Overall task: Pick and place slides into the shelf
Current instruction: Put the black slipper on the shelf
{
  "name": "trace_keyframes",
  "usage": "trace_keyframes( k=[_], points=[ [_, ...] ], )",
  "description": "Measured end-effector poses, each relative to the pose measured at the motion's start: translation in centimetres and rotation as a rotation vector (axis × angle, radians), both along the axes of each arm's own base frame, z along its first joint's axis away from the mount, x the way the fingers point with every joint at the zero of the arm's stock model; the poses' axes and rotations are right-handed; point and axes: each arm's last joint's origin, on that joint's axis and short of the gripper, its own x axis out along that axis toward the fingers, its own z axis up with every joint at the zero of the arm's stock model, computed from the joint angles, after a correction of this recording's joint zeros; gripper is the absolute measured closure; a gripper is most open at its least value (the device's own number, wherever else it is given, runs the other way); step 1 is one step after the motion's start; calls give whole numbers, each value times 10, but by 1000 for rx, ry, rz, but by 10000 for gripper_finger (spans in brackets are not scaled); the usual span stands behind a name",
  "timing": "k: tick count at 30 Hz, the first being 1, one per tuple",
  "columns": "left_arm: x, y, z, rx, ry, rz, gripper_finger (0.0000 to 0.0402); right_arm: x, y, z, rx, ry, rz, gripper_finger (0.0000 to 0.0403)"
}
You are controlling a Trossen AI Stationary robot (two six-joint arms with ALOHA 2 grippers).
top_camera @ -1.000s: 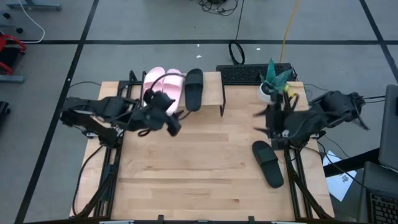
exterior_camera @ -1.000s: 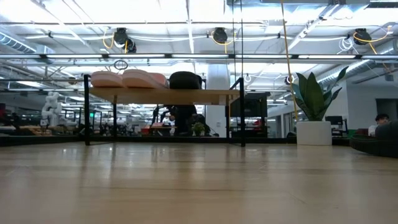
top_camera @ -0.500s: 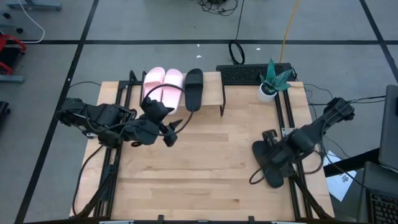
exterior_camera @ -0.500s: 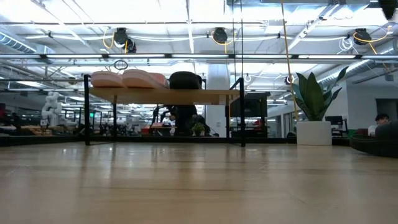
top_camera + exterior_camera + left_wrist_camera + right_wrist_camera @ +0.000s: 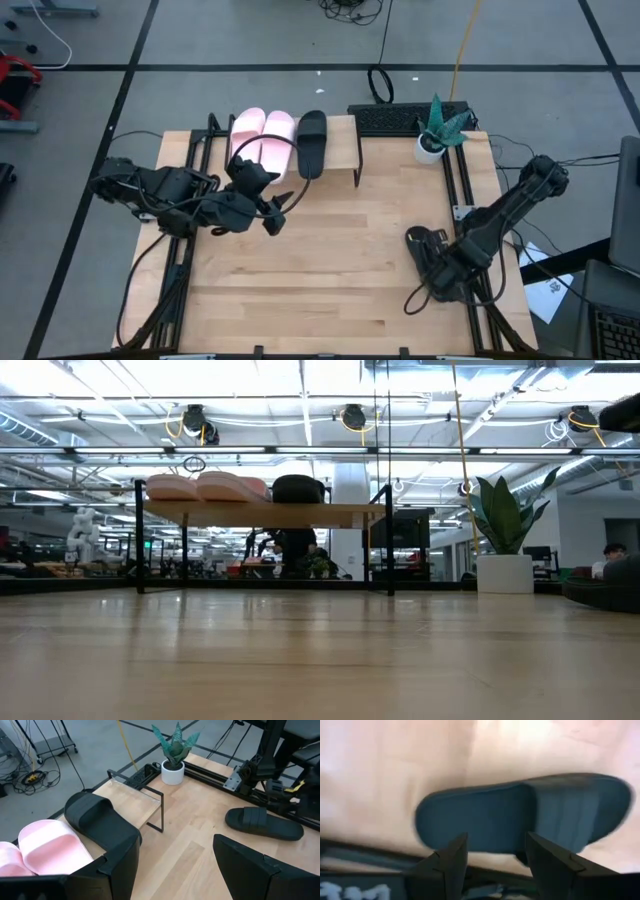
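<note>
The shelf [image 5: 340, 150] stands at the table's far side. On its top lie the two pale pink slides [image 5: 262, 140] and one black slide [image 5: 312, 143], also seen in the low view [image 5: 298, 488]. The second black slide [image 5: 418, 243] lies flat on the table near the right edge; it also shows in the right wrist view [image 5: 520, 815]. My right gripper [image 5: 497, 857] is open and points down over it, well above it and not touching it. My left gripper [image 5: 280, 210] is open and empty, just near of the shelf.
A potted plant [image 5: 437, 130] and a dark keyboard [image 5: 400, 118] stand at the far right. The shelf's right part beside the black slide is bare. Metal rails [image 5: 480, 290] run along the table's right edge, close to the second slide.
My right gripper has gone toward the table's near edge and down, tipping to point down over the black slide on the table. My left gripper has drawn back a little from the shelf toward the near edge, then stayed still. The slides have not moved.
</note>
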Motion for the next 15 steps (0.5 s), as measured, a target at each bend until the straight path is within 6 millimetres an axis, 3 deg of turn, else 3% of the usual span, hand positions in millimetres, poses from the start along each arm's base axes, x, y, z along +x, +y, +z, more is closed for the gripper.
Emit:
trace_keyframes(
  k=[15],
  points=[
    [0,0,0,-17,-7,2,149,-6,-8,-36,-105,-51,-75,216]
  ],
)
